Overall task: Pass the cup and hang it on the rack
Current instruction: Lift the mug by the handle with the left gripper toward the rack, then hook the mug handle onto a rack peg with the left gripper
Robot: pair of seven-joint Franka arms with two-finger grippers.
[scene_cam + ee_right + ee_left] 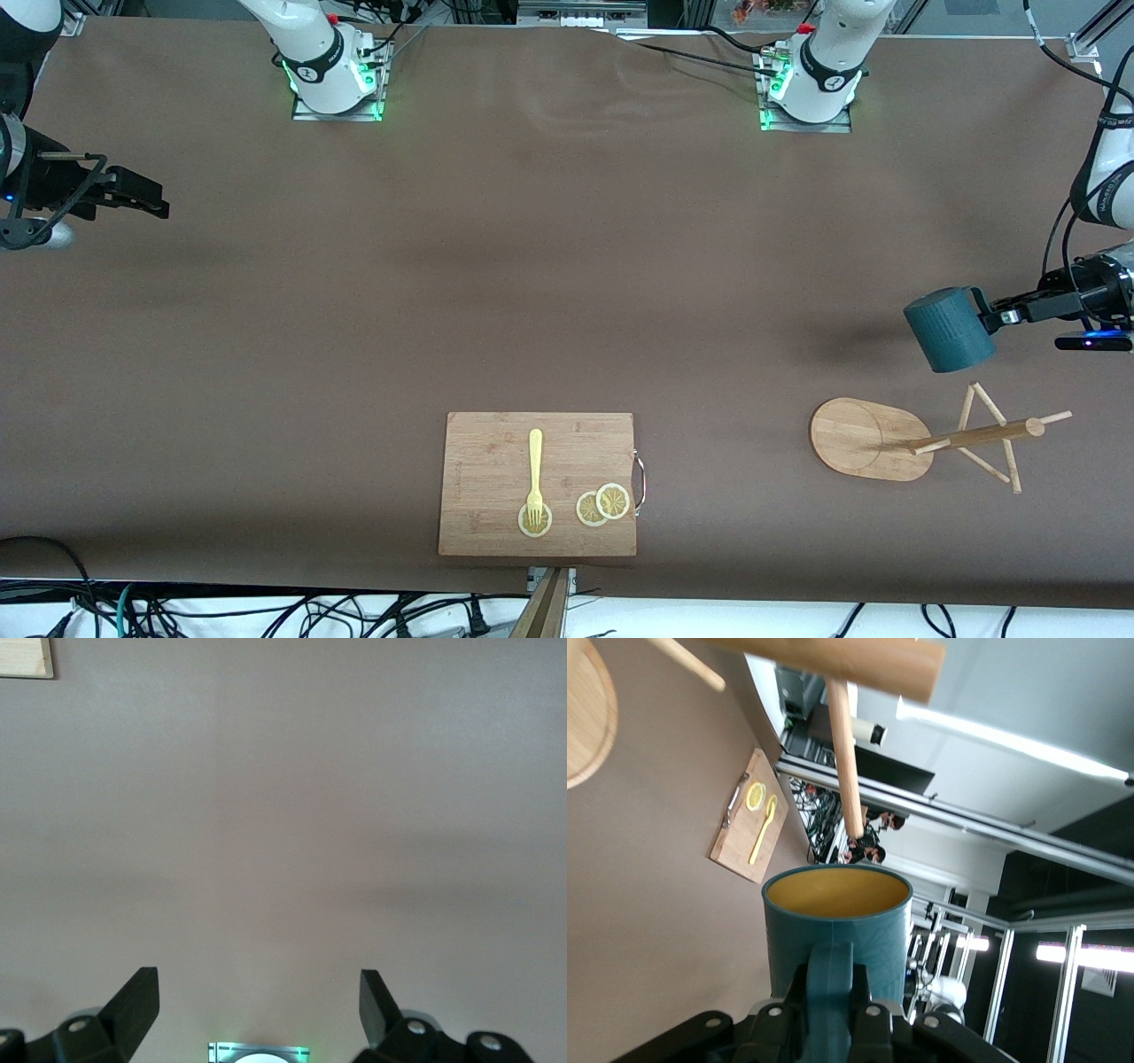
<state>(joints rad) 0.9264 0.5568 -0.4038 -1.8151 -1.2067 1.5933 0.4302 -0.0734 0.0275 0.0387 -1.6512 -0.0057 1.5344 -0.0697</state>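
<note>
Cup [950,330] handle is pinched in my left hand [999,315], hanging over the table just above the rack [939,439] pegs; my right hand [142,197] is waiting, spread

Brown worktop [532,292]. Directly on it: a board [496,443] at the front-camera edge, and the rack [873,439], toward the left arm's end, well apart from the board.
</note>
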